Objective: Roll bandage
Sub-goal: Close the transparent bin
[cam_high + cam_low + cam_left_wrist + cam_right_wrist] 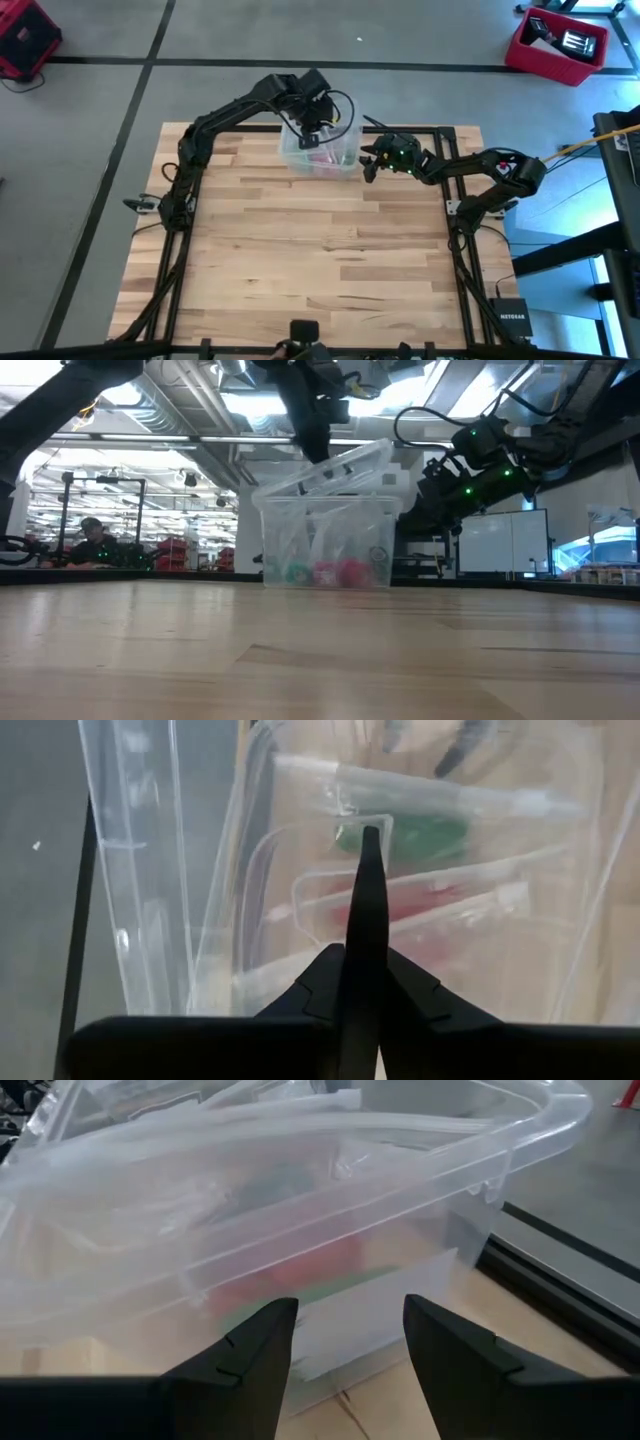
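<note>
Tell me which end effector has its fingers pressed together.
The left end effector, above the clear box: its fingers meet in one thin line. The right end effector, beside the box, shows a clear gap.

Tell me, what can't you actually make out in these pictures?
- The bandage: only a green smear through the clear bag in the box in the left wrist view; strip or roll, unclear.
- What the shut left gripper pinches: hidden in the high view by its own arm.
- The red items: blurred by plastic in the low view.
</note>
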Controlling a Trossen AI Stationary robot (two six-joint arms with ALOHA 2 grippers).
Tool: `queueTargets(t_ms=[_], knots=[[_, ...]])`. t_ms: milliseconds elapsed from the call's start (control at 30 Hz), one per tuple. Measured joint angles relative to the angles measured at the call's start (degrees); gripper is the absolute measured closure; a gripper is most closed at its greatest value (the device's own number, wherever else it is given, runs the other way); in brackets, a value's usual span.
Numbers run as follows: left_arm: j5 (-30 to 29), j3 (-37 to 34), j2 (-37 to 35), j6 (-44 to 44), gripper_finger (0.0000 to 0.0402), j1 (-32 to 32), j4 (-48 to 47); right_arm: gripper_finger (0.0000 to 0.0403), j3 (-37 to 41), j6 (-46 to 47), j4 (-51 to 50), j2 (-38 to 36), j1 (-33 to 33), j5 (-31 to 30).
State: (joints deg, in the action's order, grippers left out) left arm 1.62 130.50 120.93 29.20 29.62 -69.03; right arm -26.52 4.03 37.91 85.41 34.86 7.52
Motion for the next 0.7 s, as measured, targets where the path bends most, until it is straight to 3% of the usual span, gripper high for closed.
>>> queueTargets(t_ms=[700], knots=[[-0.3, 0.0, 5.2, 2.4, 0.0368, -2.0, -0.9, 0.0205, 0.0, -0.6, -0.2, 0.0, 0.0, 0.1]])
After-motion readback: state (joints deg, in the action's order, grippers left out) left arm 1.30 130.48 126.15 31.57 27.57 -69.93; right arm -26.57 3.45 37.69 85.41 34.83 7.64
